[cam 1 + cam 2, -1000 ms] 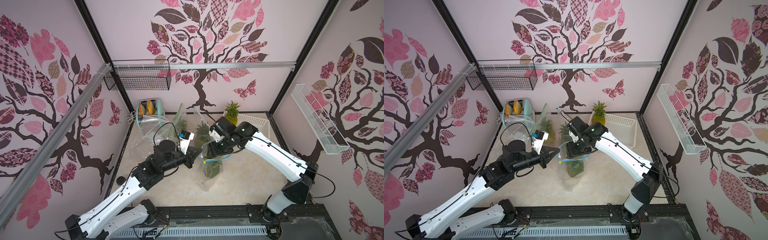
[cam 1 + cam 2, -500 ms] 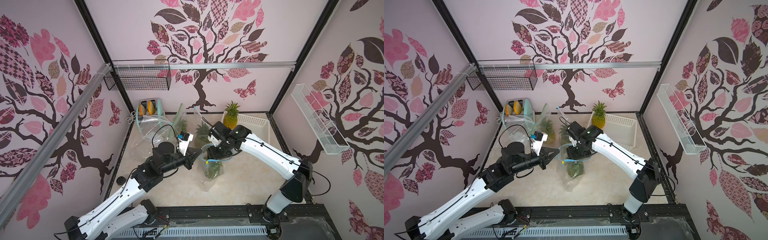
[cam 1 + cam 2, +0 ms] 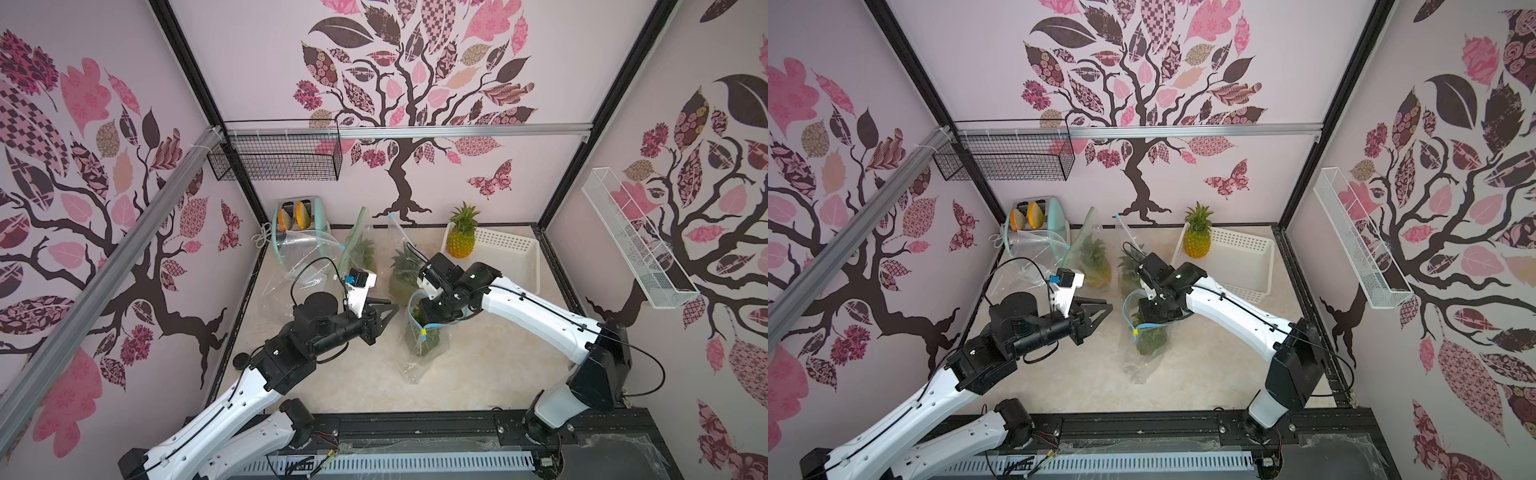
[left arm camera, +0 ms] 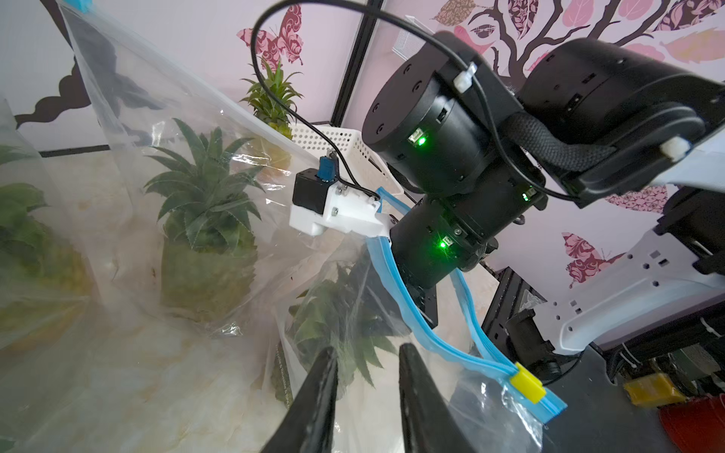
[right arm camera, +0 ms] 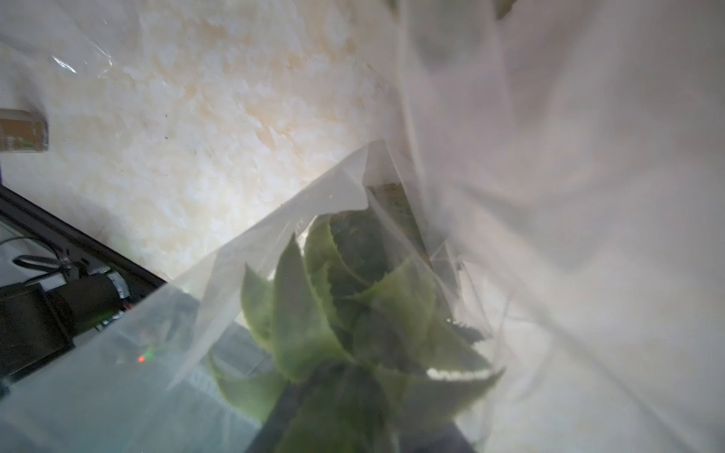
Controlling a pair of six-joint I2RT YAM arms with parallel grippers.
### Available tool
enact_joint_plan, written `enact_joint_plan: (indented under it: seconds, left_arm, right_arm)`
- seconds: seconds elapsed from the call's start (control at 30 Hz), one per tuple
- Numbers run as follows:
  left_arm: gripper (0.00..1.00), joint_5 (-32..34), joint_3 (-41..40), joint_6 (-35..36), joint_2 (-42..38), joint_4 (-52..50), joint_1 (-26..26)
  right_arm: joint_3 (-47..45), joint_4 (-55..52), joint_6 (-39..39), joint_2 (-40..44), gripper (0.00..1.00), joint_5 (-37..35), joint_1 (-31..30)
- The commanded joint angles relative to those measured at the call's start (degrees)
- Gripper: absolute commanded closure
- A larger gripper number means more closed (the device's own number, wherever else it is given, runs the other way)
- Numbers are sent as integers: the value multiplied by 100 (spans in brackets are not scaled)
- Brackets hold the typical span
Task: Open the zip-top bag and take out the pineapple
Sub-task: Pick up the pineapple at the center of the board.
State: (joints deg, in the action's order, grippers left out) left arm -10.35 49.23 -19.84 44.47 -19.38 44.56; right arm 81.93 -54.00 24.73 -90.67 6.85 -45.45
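Bag (image 3: pixel 415 365) open. My right gripper (image 3: pixel 428 311) is inside at the pineapple (image 5: pixel 333 313); I cannot tell its grip. Left gripper (image 4: pixel 368 361) narrow, empty. Next, lift.

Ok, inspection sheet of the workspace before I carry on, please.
Surface: marble-look tabletop, crowded at the back.
Job's things: zip-top bag, zip open, yellow slider at one end; pineapple inside.
Clutter: two more bagged pineapples, slack bag, toaster, bare pineapple at white basket.
Grippers: right gripper down in bag mouth, grip unclear; left gripper beside bag, fingers apart, empty.
Cables: black cable looped off right wrist; white cord by toaster.
Surroundings: wire basket, white wire shelf on walls.
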Motion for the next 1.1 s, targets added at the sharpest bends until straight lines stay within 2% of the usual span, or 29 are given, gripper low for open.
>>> enact_joint_plan:
  seconds: [0.0, 0.1, 0.23, 0.33, 0.47, 0.57, 0.7, 0.83, 1.07]
  left_arm:
    - [67, 128, -75, -44, -260, -404, 9]
    - [62, 275, -253, -278, -596, -691, 12]
    - [52, 363, -635, -679, -1018, -843, 3]
    - [41, 219, -1045, -1110, -1279, -544, -16]
    - [29, -313, -1715, -1857, -1606, 458, -143]
    - [24, -716, -2221, -2461, -1831, 1216, -444]
    - [19, -1189, -2848, -3167, -2006, 2145, -904]
    - [11, -1315, -3289, -3586, -2022, 3166, -931]
    - [10, -1570, -3732, -4002, -1883, 4144, -931]
  right_arm:
    - [-296, 16, 139, -13, 92, -166, -46]
    - [-252, 18, 138, 298, 100, -226, -38]
    - [310, -354, -63, 767, 100, 78, 91]
    - [961, -770, -258, 1046, 100, 480, 232]
    - [2105, -1435, -472, 1178, 100, 888, 422]
    - [2784, -1870, -616, 1131, 100, 1117, 509]
    - [3336, -2124, -675, 1094, 100, 1273, 510]
    - [3844, -2311, -662, 1012, 100, 1266, 507]
    - [4229, -2262, -565, 950, 100, 1258, 503]
